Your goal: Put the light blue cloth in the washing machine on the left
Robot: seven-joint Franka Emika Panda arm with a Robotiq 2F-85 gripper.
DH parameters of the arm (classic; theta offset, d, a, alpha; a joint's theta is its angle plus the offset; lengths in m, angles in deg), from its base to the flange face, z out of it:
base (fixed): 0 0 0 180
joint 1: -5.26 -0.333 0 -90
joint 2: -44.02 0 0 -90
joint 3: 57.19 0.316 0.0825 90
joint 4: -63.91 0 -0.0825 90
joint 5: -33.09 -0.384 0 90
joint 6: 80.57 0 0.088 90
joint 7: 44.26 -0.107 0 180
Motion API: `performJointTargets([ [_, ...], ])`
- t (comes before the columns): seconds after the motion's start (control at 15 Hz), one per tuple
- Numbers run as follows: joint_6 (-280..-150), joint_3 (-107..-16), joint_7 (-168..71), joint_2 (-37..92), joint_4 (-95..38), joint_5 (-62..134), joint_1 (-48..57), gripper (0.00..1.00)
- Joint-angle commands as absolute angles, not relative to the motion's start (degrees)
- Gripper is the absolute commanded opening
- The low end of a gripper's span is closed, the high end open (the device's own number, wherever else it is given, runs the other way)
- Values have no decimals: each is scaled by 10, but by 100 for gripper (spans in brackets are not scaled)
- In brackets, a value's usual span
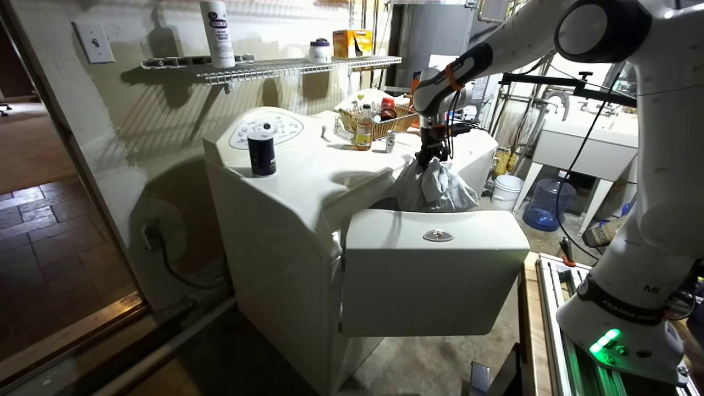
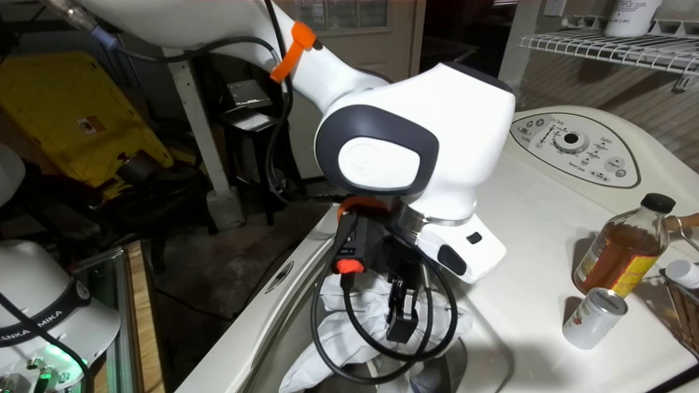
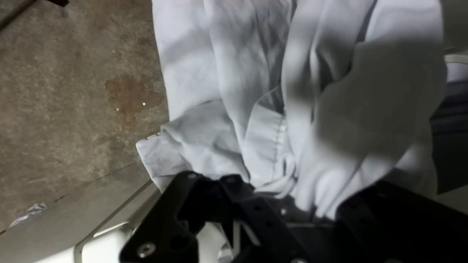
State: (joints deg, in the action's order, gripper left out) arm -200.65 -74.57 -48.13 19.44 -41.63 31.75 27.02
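My gripper [image 1: 432, 154] is shut on the bunched light blue cloth [image 1: 434, 187], which looks pale grey-white. The cloth hangs between the open door [image 1: 429, 286] and the front of the white machine [image 1: 269, 247]. In an exterior view the gripper [image 2: 403, 319] and cloth [image 2: 344, 338] are above the gap between the door [image 2: 267, 297] and the machine top [image 2: 540, 234]. In the wrist view the cloth [image 3: 256, 91] spreads out below the fingers [image 3: 292, 202], its gathered folds between them. The machine's opening is mostly hidden; a dark part [image 3: 451, 120] shows beside the cloth.
On the machine top stand a dark canister [image 1: 262, 155], a bottle [image 1: 363, 129], a small can [image 1: 390, 141] and a wicker basket [image 1: 396, 125]. A wire shelf [image 1: 297, 67] hangs above. Concrete floor [image 3: 73, 91] shows beside the cloth. Loose cables [image 2: 317, 333] loop around the gripper.
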Motion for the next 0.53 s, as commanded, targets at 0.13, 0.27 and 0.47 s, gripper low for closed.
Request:
performJointTargets([
  [0.13, -2012, -722, -426, 110, -391, 249, 313, 4],
  [0.27, -2026, -709, -389, 86, -387, 223, 332, 4],
  [0.47, -2038, -684, -318, 59, -389, 198, 356, 4],
])
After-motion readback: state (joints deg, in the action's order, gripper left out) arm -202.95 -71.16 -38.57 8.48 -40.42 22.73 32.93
